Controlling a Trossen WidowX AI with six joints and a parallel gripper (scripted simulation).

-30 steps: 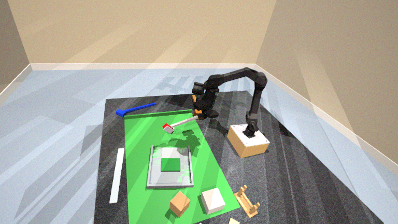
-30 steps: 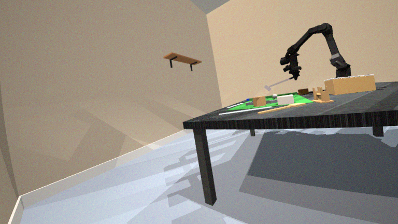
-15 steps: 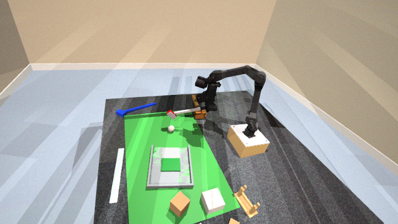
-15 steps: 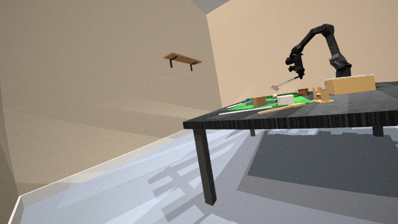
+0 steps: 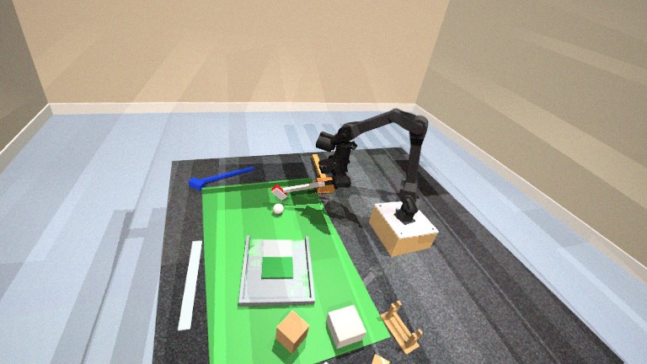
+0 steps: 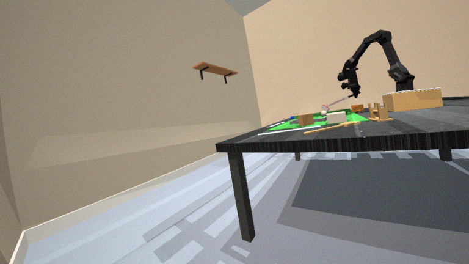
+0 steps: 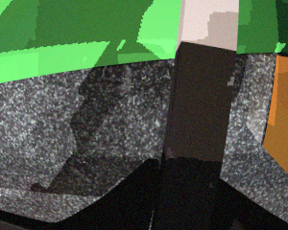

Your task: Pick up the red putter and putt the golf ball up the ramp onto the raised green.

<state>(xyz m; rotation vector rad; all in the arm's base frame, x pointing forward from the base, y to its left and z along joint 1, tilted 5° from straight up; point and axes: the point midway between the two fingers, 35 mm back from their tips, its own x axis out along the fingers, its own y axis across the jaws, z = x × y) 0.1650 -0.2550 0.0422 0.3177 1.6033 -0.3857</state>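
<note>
Gripper (image 5: 339, 181) clamped on grip end of red putter (image 5: 297, 187), jaws closed around dark handle, at far edge of green mat (image 5: 228, 226). Shaft slanted down and leftward from fingers; red-and-white head (image 5: 278, 191) held low, just beyond golf ball (image 5: 278, 208) and near it, contact impossible to judge. Ball rested on mat between putter head and grey-walled ramp (image 5: 276, 269), with small raised green (image 5: 277, 267) at ramp's middle. Blue putter (image 5: 220, 177) lay on dark table (image 5: 477, 293) past mat's far left corner. Orange block (image 7: 284, 115) sat just beside gripper, off mat. Tan cube (image 5: 291, 330) and white cube (image 5: 346, 325) stood on mat's near end, wooden rack (image 5: 401, 327) to their right. Arm rose from tan base box (image 5: 403, 233), well apart from ball.
</note>
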